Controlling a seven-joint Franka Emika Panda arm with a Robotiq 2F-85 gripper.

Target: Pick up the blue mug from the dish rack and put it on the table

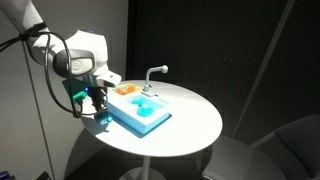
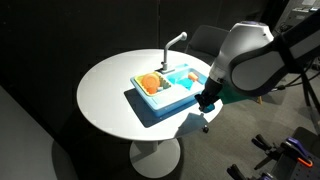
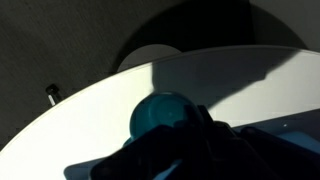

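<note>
The gripper (image 1: pixel 97 103) is closed on the blue mug (image 3: pixel 160 112); in the wrist view the round cup sits directly against the dark fingers (image 3: pixel 195 150). The mug is clear of the dish rack (image 2: pixel 138 90) and is held beside the sink unit (image 2: pixel 170 102), close to the rim of the table (image 1: pixel 190 125) (both exterior views place the gripper near that edge).

Expect three likely faults:
- Release this near the rim, and the round mug can roll off onto the floor.
- Release above the surface, and it can bounce or tip; the remaining height cannot be read here.
- Swing toward the table's middle without lifting, and the fingers can catch the sink unit and shove it.
</note>
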